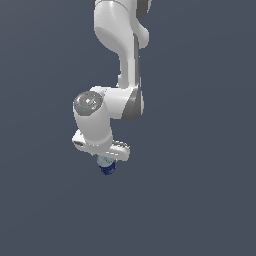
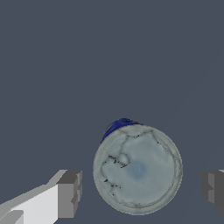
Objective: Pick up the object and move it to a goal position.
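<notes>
The pincer [image 2: 140, 190] is released, with a gap between each grey finger pad [image 2: 70, 194] and the small cylindrical can [image 2: 138, 168], dark blue with a pale silvery round top, standing between them.

No text, label, brand, number or sign can be read in either view. The small dark blue cylindrical can [image 2: 137, 169] shows only dark crack-like marks on its pale silvery round top, not letters.

Arm bent downward, claw [image 2: 141, 187] fingers spread apart.
</notes>
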